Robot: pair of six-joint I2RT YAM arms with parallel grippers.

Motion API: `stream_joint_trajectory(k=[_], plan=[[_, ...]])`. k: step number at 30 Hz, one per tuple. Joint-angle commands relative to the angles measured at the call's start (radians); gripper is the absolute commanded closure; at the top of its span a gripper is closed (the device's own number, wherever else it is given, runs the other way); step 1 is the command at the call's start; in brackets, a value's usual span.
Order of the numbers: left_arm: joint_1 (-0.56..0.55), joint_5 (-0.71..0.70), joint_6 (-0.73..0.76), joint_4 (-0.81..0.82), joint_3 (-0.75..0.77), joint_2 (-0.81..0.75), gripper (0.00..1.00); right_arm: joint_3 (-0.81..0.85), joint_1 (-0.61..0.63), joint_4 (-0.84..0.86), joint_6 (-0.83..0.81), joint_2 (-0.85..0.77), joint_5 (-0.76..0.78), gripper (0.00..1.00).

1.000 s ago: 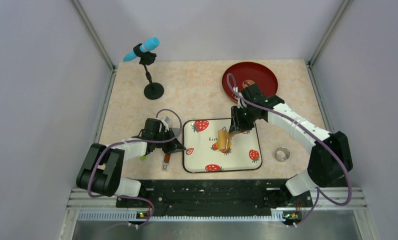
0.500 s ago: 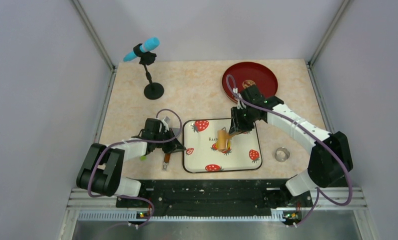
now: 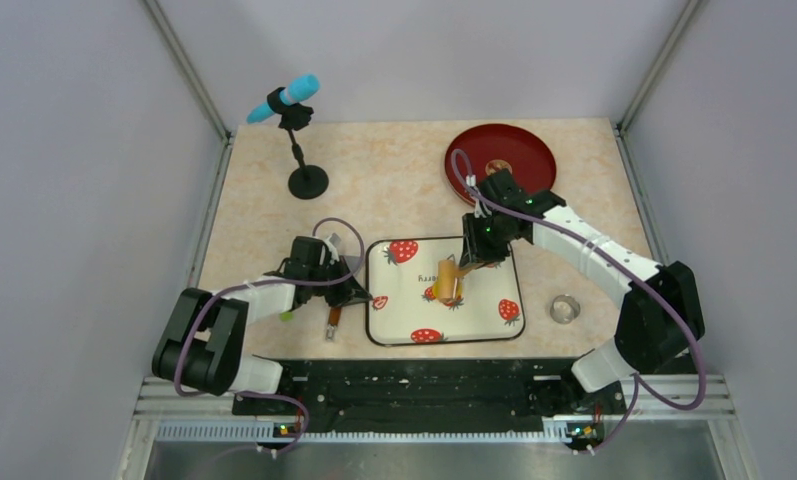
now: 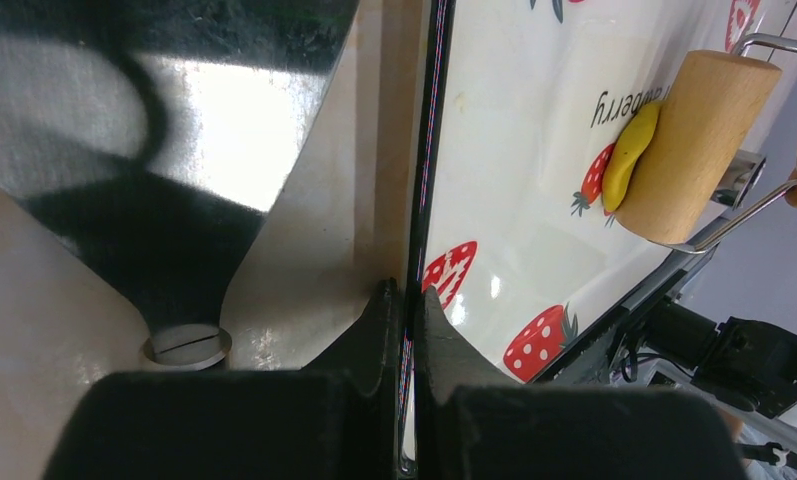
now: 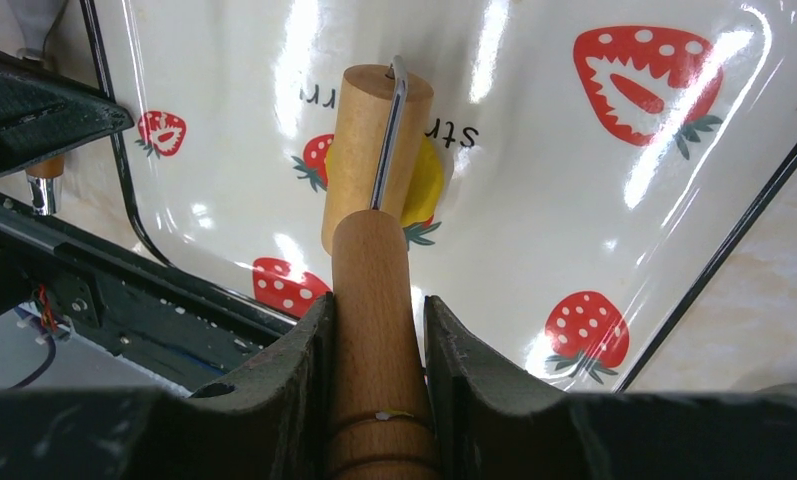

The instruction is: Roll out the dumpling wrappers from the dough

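The yellow dough (image 3: 433,292) lies as a flattened patch on the strawberry-print mat (image 3: 484,290), partly under the wooden roller (image 3: 446,277). My right gripper (image 3: 471,258) is shut on the roller's handle (image 5: 374,290). In the right wrist view the roller drum (image 5: 369,150) rests on the dough (image 5: 426,185). My left gripper (image 3: 366,299) is shut on the mat's left edge (image 4: 421,180). The left wrist view shows the roller (image 4: 699,150) pressed on the dough (image 4: 629,155). No round wrapper disc is in view.
A red plate (image 3: 519,150) sits at the back right. A small metal ring (image 3: 565,308) lies right of the mat. A blue microphone on a black stand (image 3: 294,110) stands at the back left. A small wooden-handled tool (image 3: 332,322) lies by my left gripper.
The roller and my right gripper have stayed in place over the dough. My left gripper has kept its hold on the mat edge.
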Motion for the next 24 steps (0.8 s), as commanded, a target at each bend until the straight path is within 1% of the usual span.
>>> stream_joint_trajectory(k=[1,6,12,18,24], plan=[[0.01,-0.186,-0.012,-0.065,0.019,-0.039,1.0,-0.062,-0.004,-0.247,-0.069,0.081,0.358,1.0],[0.013,-0.253,-0.025,-0.107,0.032,-0.058,1.0,-0.06,0.0,-0.274,-0.022,0.103,0.376,1.0],[0.022,-0.313,-0.018,-0.171,0.074,-0.043,1.0,-0.084,0.031,-0.3,0.031,0.1,0.411,1.0],[0.034,-0.337,0.0,-0.201,0.104,-0.025,1.0,-0.143,0.051,-0.31,0.071,0.107,0.445,1.0],[0.046,-0.364,0.003,-0.222,0.11,-0.017,1.0,-0.16,0.065,-0.328,0.096,0.111,0.458,1.0]])
